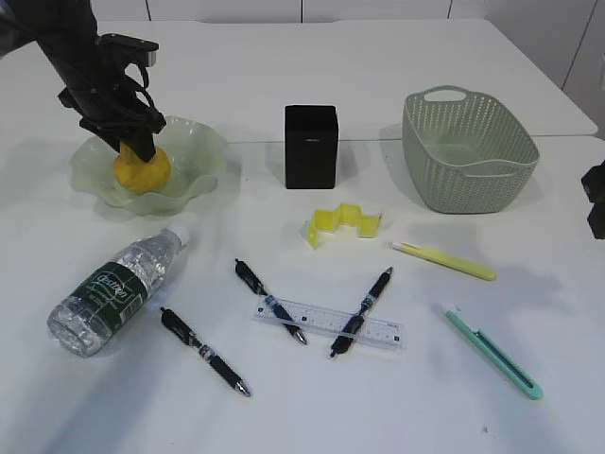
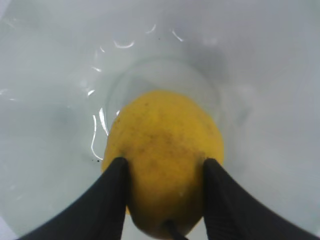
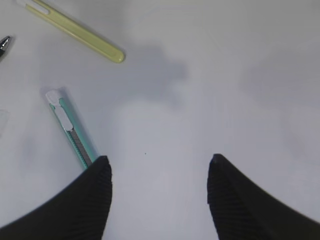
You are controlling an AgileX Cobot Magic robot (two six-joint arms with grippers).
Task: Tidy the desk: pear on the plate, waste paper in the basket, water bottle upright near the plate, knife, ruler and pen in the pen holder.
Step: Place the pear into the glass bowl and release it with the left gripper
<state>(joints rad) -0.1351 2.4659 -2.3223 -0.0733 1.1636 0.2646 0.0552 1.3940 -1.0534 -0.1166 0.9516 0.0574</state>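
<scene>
Over by the table's far-left corner the left gripper [image 1: 140, 151] is clamped on the pear [image 2: 165, 155], which sits in the plate [image 1: 203, 151]. If it lifts off before letting go, the light plate could tip or the round pear roll. The right gripper [image 3: 159, 172] hangs wide open and empty near the right edge.

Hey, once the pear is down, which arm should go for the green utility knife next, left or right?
Right. The right gripper hangs open just beside the green utility knife on the table's right side. The left gripper is closed on the pear over the plate, far across the table.
</scene>
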